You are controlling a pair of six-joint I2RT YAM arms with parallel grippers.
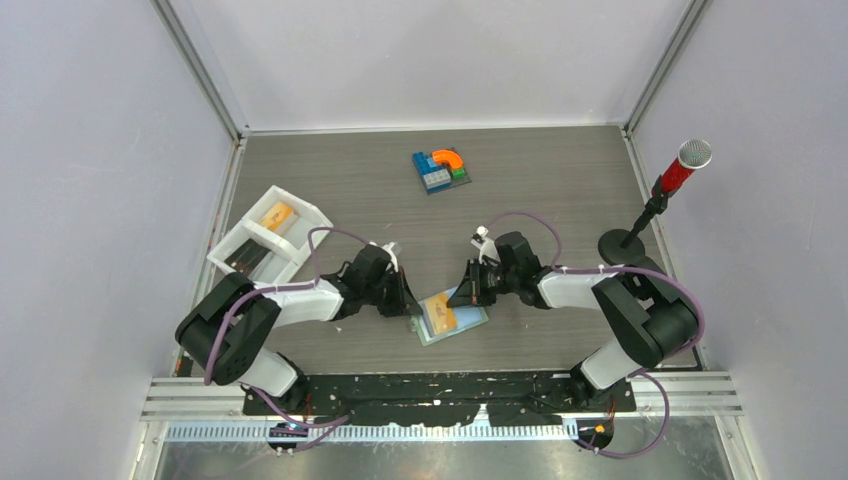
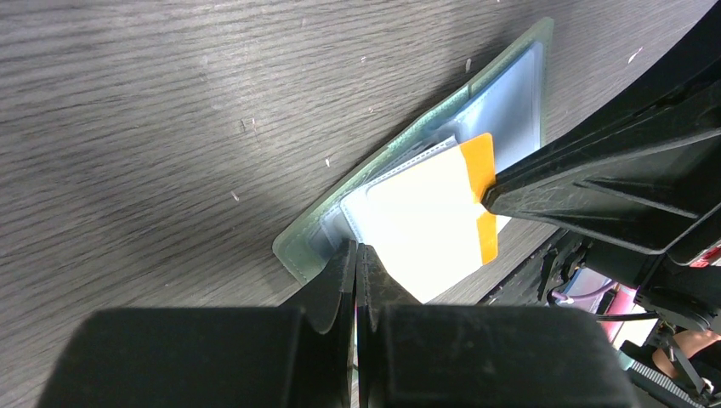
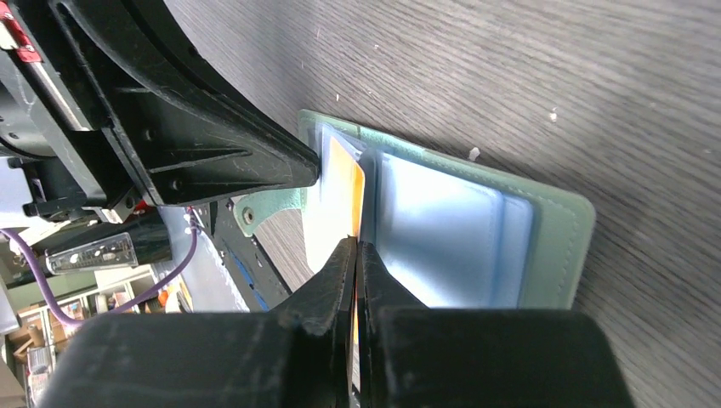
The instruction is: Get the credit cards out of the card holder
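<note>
The sage-green card holder [image 1: 472,322] lies open on the table between my arms, its blue sleeve pages up. It also shows in the left wrist view [image 2: 408,140] and the right wrist view [image 3: 557,246]. An orange credit card [image 1: 441,318] sticks partway out of a sleeve. My right gripper [image 1: 466,296] is shut on that card's edge [image 3: 347,183]. My left gripper [image 1: 409,306] is shut at the left edge of the holder's sleeve pages [image 2: 336,225]. The card's orange edge [image 2: 479,166] meets the right fingers there. Two more cards, one orange [image 1: 277,214] and one dark [image 1: 245,262], lie in the tray.
A white two-compartment tray [image 1: 300,238] stands at the left. A blue-orange-green toy block cluster [image 1: 441,169] sits at the back middle. A red microphone [image 1: 683,168] on a round stand base [image 1: 622,245] stands at the right.
</note>
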